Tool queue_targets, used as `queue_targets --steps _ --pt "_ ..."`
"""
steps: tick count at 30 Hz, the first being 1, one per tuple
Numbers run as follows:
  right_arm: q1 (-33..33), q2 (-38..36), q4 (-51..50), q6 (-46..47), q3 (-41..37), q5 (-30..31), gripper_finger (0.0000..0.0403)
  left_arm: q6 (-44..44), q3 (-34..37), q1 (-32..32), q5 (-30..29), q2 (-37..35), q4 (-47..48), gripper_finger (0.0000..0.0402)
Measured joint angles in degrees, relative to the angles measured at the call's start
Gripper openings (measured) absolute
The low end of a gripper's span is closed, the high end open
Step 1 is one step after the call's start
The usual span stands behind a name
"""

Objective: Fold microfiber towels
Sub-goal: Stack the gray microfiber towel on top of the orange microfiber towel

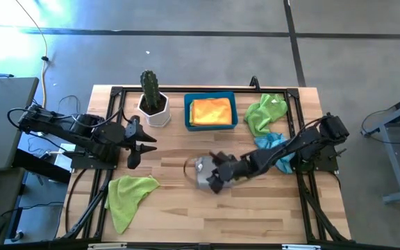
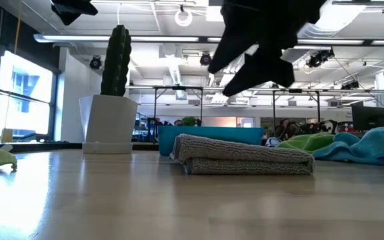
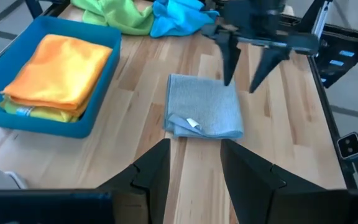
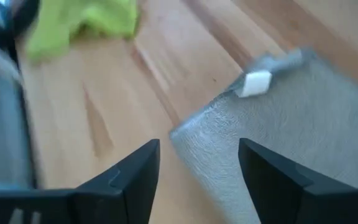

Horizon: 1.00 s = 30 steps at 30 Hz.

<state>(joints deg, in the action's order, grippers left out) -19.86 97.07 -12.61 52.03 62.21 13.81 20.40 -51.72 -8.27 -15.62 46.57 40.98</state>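
Note:
A grey towel point(image 1: 198, 169) lies folded flat on the table's middle, a white tag point(image 4: 257, 82) at one corner. My right gripper point(image 1: 217, 173) hovers open just above it, clear of the cloth in the low view point(image 2: 235, 70) and the left wrist view point(image 3: 241, 84). My left gripper point(image 1: 141, 144) is open and empty at the table's left, raised, pointing toward the grey towel point(image 3: 207, 112). An orange towel on a yellow one point(image 1: 210, 111) lies folded in the blue bin point(image 1: 235, 114). Loose towels lie crumpled: lime green point(image 1: 266, 111) and light blue point(image 1: 273, 146) at the right, lime green point(image 1: 127, 191) at the near left.
A cactus in a white pot point(image 1: 151, 101) stands at the back, left of the bin. Black frame rails point(image 1: 297, 125) run along the table's left, right and far sides. Bare wood point(image 1: 214, 215) lies in front of the grey towel.

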Motion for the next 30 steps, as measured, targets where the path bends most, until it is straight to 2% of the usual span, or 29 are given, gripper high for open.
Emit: queue_targets --steps 2,4,10,16,23,30 --pt "-1.47 1.26 -0.31 -9.08 1.1 2.5 0.0202 -0.21 0.0 0.0 0.0 0.0 -0.03 0.0131" --pt "-2.33 2.23 0.06 -13.73 1.83 2.74 0.0194 -0.19 0.0 0.0 0.01 0.0 -0.01 0.0131" --pt "-2.77 5.45 0.47 -15.98 2.04 2.83 0.0178 -0.12 0.0 0.0 0.02 0.0 0.38 0.0131" --pt "-3.15 9.82 3.99 -25.57 2.26 -0.92 0.0177 -0.08 0.0 0.0 0.01 0.02 0.4 0.0131" --pt "-3.56 15.32 2.83 -34.1 6.01 -0.1 0.0176 -0.06 0.0 0.0 -0.07 0.02 0.43 0.0131" --pt "-2.99 18.5 0.86 -34.12 7.47 2.36 0.0176 -0.06 0.0 0.0 -0.22 0.02 0.41 0.0131"
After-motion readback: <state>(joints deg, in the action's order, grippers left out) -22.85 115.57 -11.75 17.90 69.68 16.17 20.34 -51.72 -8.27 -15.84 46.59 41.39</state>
